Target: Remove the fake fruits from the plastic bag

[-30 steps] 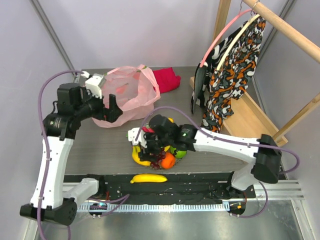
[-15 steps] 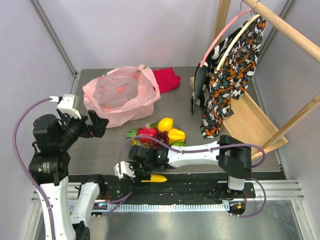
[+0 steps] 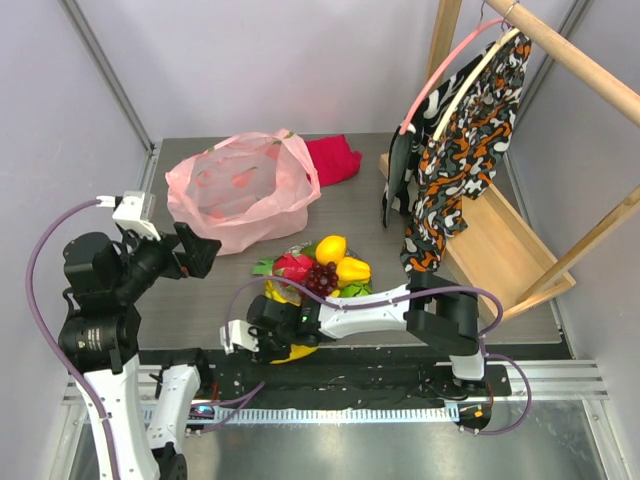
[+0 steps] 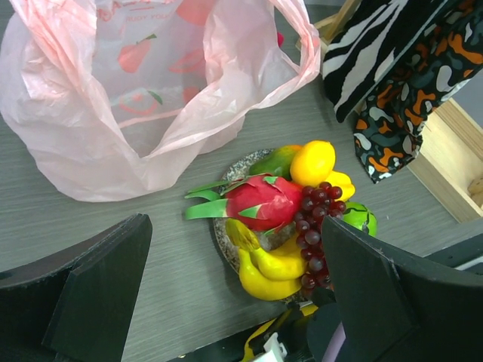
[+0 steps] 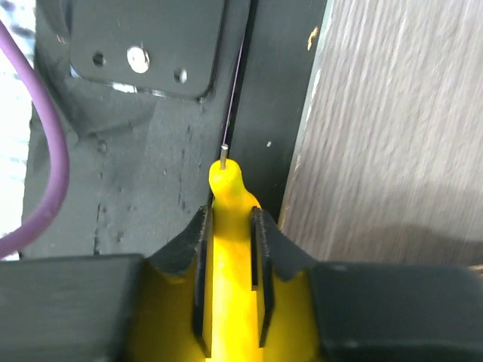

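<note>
- The fake fruits (image 3: pixel 318 268) lie heaped on a round glittery plate (image 4: pixel 221 243) at the centre of the top view, just below and to the right of the plastic bag (image 3: pixel 240 190).
- From the left wrist, the pile shows a pink-red dragon fruit (image 4: pixel 260 200) with green leaves and a string of dark grapes (image 4: pixel 311 235) down its right side. A yellow-orange round fruit (image 4: pixel 312 162) is at the top, curved yellow bananas (image 4: pixel 275 268) at the bottom and a green apple (image 4: pixel 361 218) at the right edge.
- One more banana (image 5: pixel 230 249) is apart from the pile, at the bottom centre of the top view. It lies over the black strip (image 5: pixel 151 173) along the near edge of the table (image 3: pixel 200 300).
- The right gripper (image 5: pixel 230 226) has its two fingers (image 5: pixel 200 256) pressed against both sides of this banana, with the stem end poking out past the tips.
- The plastic bag, pale pink with red fruit prints, lies crumpled at the upper left of the top view with its mouth gaping. It is empty.
- The left gripper (image 3: pixel 197 252) hangs at the left, just below the bag, with its jaws spread wide and nothing between them.
- A red cloth (image 3: pixel 333 158) lies just right of the bag.
- Patterned clothing (image 3: pixel 460 130) hangs on a wooden rack (image 3: pixel 500 245) at the right.
</note>
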`<state>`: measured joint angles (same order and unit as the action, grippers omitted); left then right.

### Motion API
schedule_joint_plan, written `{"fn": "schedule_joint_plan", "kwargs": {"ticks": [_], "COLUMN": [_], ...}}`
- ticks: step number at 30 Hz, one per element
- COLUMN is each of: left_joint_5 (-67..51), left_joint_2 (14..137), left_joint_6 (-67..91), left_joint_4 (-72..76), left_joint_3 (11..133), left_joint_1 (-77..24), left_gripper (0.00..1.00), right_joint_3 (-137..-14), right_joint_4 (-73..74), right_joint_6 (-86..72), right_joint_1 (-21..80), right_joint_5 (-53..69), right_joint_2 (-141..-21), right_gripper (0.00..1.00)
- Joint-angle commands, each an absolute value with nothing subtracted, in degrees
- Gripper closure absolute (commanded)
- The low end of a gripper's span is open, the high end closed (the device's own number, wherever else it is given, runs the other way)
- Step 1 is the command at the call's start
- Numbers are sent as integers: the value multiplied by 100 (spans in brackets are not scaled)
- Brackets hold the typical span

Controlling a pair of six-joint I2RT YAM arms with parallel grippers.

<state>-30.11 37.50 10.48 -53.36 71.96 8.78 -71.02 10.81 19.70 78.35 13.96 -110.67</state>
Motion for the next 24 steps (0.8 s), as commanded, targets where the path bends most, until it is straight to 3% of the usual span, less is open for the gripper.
{"fn": "schedule_joint_plan", "kwargs": {"ticks": [1,7,15,24], "left_joint_5": [-3278,-3366,-3629,-3683], "left_joint_2": [3946,4280,5035,5589], "left_joint_6": [1169,1169,1336,1380], "left_joint_4": [-5063,-4905,-4676,-4544], "left_joint_3": [7295,7479,7752,8051], "left_joint_1": [932,932,923,923], "left_gripper": [0,0,0,0], "right_joint_3": [-7734,-8358,-9412,-9273], "right_joint_4": [1256,2248,2707,3138], "right_joint_6": [1899,1565,11,-289], "right_joint_1": [7823,7682,6664,5380], "right_joint_5": [1379,2205,3138,3207], "right_joint_2": [-10522,-9915,-9704,-9395], "right_gripper": [87,93,95,94]}}
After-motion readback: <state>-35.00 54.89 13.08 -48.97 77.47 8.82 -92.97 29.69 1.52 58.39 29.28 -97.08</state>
